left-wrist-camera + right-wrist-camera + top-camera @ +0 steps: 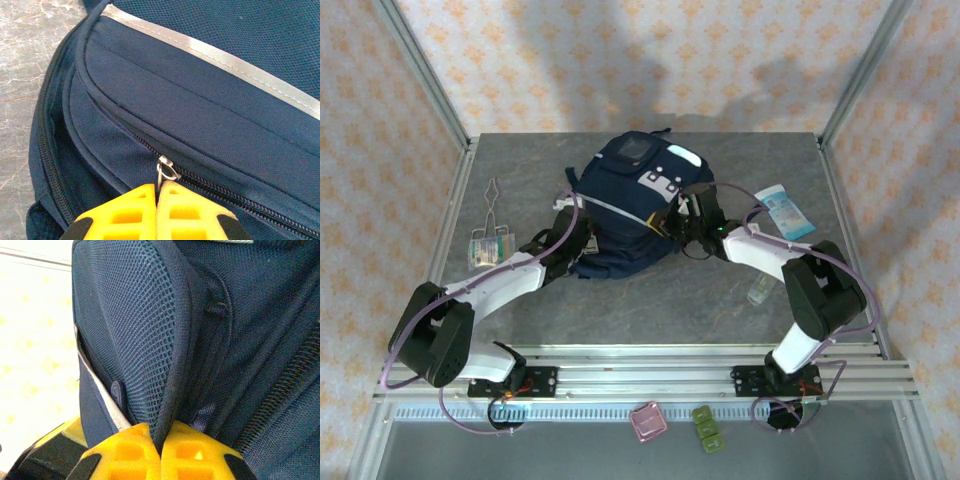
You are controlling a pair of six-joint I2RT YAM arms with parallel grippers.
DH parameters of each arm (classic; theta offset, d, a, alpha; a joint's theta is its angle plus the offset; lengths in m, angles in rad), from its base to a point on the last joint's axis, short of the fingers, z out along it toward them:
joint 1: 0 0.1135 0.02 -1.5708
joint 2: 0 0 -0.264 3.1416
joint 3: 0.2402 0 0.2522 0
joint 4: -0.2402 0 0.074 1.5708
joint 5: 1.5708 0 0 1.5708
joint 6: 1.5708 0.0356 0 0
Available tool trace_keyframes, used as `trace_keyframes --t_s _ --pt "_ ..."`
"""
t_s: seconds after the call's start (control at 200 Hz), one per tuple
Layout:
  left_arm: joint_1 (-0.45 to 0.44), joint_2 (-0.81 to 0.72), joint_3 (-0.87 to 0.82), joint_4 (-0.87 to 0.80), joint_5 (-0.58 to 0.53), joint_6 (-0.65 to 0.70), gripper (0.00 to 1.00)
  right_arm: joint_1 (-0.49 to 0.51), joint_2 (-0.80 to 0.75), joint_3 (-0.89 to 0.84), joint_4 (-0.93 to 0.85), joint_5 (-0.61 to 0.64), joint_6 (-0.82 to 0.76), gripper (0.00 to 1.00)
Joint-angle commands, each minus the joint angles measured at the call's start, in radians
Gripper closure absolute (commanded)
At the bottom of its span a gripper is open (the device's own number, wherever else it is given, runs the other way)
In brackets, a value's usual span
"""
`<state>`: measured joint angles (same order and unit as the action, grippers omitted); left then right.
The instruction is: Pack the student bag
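Observation:
The student bag [630, 195], a navy backpack with grey stripes and white patches, lies in the middle of the table. My left gripper [580, 238] is at its near left side. In the left wrist view its yellow fingers [130, 210] are shut on the metal zipper pull [167, 171] of a closed zip. My right gripper [680, 224] presses against the bag's right side. Seen from the right wrist, that gripper [160, 434] is shut on the dark bound edge of a mesh pocket [145, 325].
Metal tongs [491, 196] and a small packet [489, 248] lie left of the bag. A white and blue pack [786, 212] and a small clear item [761, 290] lie to the right. A pink piece [647, 421] and green pieces [707, 428] sit below the rail.

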<state>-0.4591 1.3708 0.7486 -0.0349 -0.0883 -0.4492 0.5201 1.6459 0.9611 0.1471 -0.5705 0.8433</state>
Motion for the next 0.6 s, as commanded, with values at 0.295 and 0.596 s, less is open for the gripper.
trace_keyframes --t_s 0.295,0.596 --pt "-0.224 -0.025 0.029 -0.008 0.03 -0.047 1.0 -0.154 0.074 0.285 -0.152 0.075 -0.191 1.0" --pt "-0.296 0.122 0.156 0.075 0.012 -0.061 1.0 -0.169 0.037 0.258 -0.158 0.035 -0.15 0.63"
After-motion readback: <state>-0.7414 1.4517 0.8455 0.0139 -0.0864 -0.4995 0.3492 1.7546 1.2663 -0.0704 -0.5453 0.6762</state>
